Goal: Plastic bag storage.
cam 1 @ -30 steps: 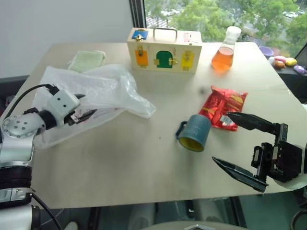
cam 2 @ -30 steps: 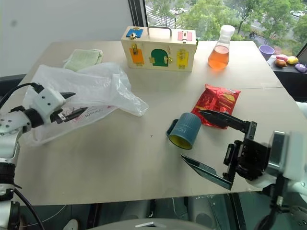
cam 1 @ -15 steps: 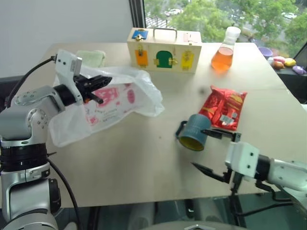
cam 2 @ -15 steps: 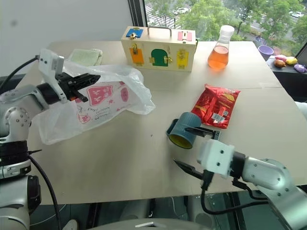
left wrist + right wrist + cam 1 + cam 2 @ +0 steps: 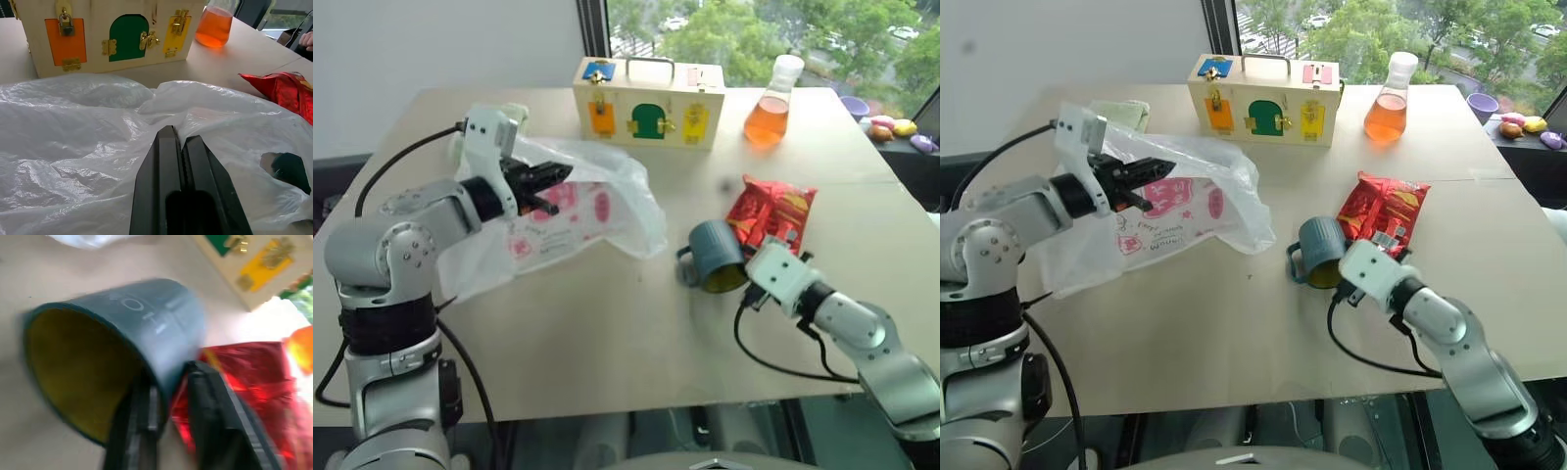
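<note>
Both grippers closed, each on its own object.
Left gripper [image 5: 548,181] pinches the plastic bag [image 5: 578,211] at frame left; right gripper [image 5: 171,396] clamps the mug [image 5: 715,257] wall.

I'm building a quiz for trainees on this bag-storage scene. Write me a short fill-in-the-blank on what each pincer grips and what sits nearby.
1. The left pincer is shut on the plastic ____.
2. The right pincer is shut on the rim of the blue ____, one finger inside it and one outside.
3. The mug lies on its ____, next to the red snack packet.
4. The flask beside the wooden box holds ____ liquid.

Missing words: bag; mug; side; orange
</note>
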You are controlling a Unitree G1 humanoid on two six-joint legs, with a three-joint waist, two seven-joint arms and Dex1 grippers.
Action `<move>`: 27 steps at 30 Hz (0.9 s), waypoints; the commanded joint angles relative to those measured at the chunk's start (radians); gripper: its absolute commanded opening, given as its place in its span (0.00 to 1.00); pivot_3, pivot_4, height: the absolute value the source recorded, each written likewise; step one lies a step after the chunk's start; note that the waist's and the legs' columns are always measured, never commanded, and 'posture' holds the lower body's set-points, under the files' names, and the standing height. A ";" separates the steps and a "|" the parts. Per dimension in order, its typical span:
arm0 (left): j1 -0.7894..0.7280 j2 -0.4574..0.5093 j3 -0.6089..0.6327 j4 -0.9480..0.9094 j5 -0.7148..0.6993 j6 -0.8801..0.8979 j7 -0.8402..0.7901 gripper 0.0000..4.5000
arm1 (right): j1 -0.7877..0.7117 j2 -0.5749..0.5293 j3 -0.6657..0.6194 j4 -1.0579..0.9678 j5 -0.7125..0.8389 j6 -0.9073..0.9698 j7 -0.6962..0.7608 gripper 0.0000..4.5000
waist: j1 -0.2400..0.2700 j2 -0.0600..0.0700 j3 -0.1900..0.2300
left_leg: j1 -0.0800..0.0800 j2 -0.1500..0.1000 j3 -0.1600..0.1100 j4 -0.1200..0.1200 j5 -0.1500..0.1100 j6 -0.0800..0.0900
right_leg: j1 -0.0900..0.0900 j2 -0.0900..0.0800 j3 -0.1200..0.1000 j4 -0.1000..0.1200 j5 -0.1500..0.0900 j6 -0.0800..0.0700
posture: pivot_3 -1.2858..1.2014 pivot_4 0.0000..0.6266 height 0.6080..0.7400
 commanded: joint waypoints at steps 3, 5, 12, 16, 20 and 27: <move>-0.076 -0.023 0.042 -0.011 -0.023 0.072 0.086 0.00 | -0.009 0.039 -0.107 -0.130 0.257 0.056 0.146 0.01 | -0.002 0.000 0.000 | 0.000 0.000 -0.001 -0.001 0.000 0.000 | 0.000 0.001 0.000 0.001 0.001 -0.002 | 0.52 0.24 1.00; -0.092 -0.036 0.026 -0.013 -0.013 0.075 0.104 0.00 | -0.026 0.044 -0.151 -0.218 0.432 0.111 0.215 0.01 | -0.002 0.001 0.001 | 0.000 0.000 -0.002 -0.001 0.000 0.000 | 0.000 0.001 0.000 0.001 0.002 -0.004 | 0.52 0.24 1.00; -0.130 -0.063 -0.032 -0.018 -0.001 0.083 0.118 0.00 | -0.299 0.121 -0.008 -0.088 0.519 0.229 0.204 0.01 | -0.005 0.000 0.000 | 0.001 0.000 -0.002 0.001 0.000 0.000 | 0.001 0.001 0.000 0.001 0.002 -0.003 | 0.52 0.24 1.00; -0.135 -0.051 -0.026 -0.024 -0.049 0.108 0.065 0.00 | -0.479 0.243 0.133 0.242 0.326 0.163 0.092 0.01 | -0.012 0.000 0.001 | 0.002 0.000 -0.002 0.001 0.001 -0.001 | 0.000 0.002 0.000 0.005 0.002 -0.004 | 0.52 0.24 1.00; -0.139 -0.006 0.068 -0.031 -0.187 0.279 0.015 0.00 | -0.588 0.373 0.125 0.493 0.215 0.079 -0.042 0.01 | -0.023 0.000 0.001 | -0.001 0.000 -0.002 0.000 0.002 -0.003 | -0.003 0.002 0.001 0.006 0.004 -0.006 | 0.52 0.24 1.00; -0.178 -0.126 0.178 -0.038 -0.289 0.399 0.113 0.00 | -0.747 0.644 0.136 0.821 0.184 -0.090 -0.075 0.01 | -0.027 0.001 0.001 | -0.005 -0.001 -0.002 -0.002 0.002 -0.004 | -0.008 0.000 0.001 0.007 0.004 -0.007 | 0.52 0.24 1.00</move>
